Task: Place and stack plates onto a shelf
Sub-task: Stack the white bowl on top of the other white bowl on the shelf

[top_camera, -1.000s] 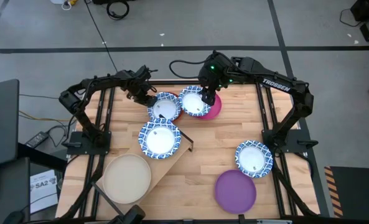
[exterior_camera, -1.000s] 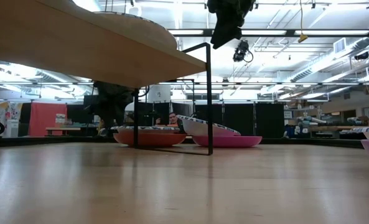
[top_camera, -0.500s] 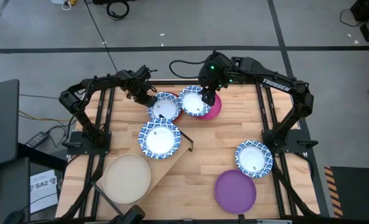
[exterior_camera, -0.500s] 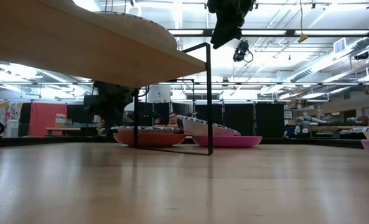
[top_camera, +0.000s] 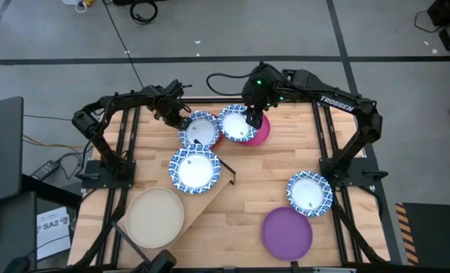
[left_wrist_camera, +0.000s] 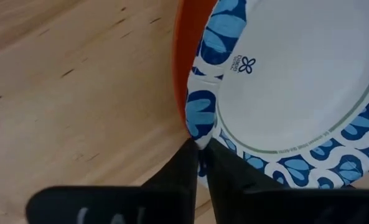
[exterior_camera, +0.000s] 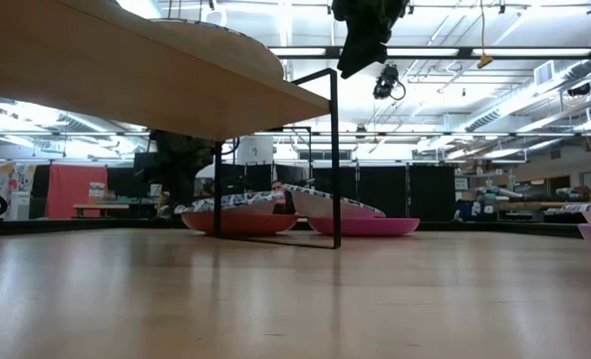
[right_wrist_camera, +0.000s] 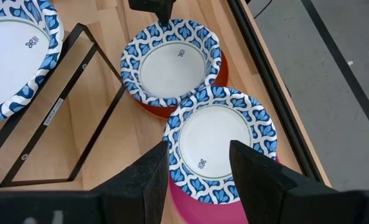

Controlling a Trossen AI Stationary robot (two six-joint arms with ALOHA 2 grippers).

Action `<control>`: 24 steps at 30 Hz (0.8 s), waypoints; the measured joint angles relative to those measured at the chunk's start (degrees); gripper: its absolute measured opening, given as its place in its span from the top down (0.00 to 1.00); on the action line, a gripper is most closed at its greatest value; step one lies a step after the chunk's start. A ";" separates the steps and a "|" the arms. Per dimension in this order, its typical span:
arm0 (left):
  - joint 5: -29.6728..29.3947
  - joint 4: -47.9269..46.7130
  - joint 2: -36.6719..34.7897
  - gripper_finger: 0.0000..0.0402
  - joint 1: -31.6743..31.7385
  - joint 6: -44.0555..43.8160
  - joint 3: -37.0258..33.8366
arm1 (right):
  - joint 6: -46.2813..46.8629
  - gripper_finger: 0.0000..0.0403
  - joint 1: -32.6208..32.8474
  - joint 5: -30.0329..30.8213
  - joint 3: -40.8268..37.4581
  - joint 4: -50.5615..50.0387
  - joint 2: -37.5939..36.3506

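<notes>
Slatted wood forms the counter (top_camera: pixel 262 174), set on a black frame over grey floor; the low view shows a workshop behind it with ceiling strip lights and dark partitions.

Shelf (top_camera: pixel 209 193) stands toward the counter's left, angled. It carries a beige plate (top_camera: pixel 155 217) and a patterned plate (top_camera: pixel 195 168).

Left pincer (left_wrist_camera: pixel 200 163) sits at the counter's far edge, clamped on the rim of a second patterned plate (top_camera: pixel 200 130), which lies in an orange plate (left_wrist_camera: pixel 183 59). In the low view this patterned plate sits tilted, the gripped edge raised off the orange one.

Right pincer (right_wrist_camera: pixel 198 165) hovers with fingers apart over a third patterned plate (top_camera: pixel 238 123), which rests on a magenta plate (top_camera: pixel 261 130). It holds nothing.

Remaining stock: a fourth patterned plate (top_camera: pixel 309 192) and a purple plate (top_camera: pixel 287 233), toward the near right.

Risks, as judged:
- The hold is on a thin rim only; the plate may bend or slip out during the lift.
- The orange plate may cling and rise with it, then drop.
- The two stacks touch, so a sideways drag could disturb the magenta stack.
- The arms work near each other; a swing toward the shelf could foul the right arm.
</notes>
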 joint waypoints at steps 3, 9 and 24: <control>0.00 -0.07 0.00 0.94 0.01 0.00 0.00 | 0.00 0.57 0.00 -0.01 0.00 0.00 0.00; -0.02 -0.07 -0.13 0.97 0.04 0.01 0.00 | 0.00 0.57 0.00 -0.01 0.00 0.00 0.00; -1.66 -1.24 -7.02 0.99 0.24 -0.06 0.00 | 0.01 0.57 0.00 -0.03 0.00 -0.21 0.00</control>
